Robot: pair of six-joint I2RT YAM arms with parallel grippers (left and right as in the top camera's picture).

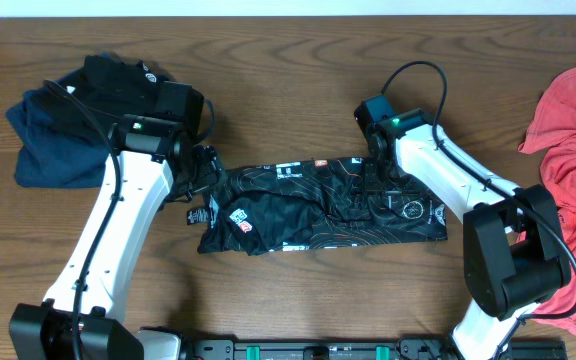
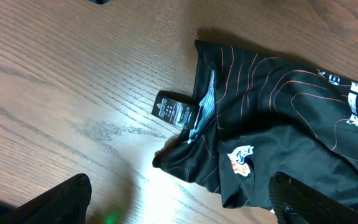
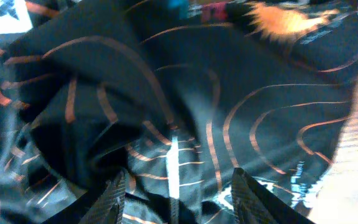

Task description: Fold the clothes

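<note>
The black jersey (image 1: 308, 205) with orange contour lines lies bunched into a long strip at the table's centre. My left gripper (image 1: 206, 170) hovers at its left end. In the left wrist view that gripper (image 2: 179, 211) stands wide open over bare wood, with the jersey's (image 2: 278, 106) collar corner and black label (image 2: 176, 112) just ahead of it. My right gripper (image 1: 376, 185) is down on the jersey's right part. In the right wrist view it (image 3: 182, 199) has its jaws apart, with rumpled jersey cloth (image 3: 197, 93) between and under them. A coral-red garment (image 1: 573, 130) lies at the right edge.
A pile of dark navy and black clothes (image 1: 58, 140) sits at the back left, just behind my left arm. Bare wooden table (image 1: 298, 90) stretches behind the jersey and in front of it.
</note>
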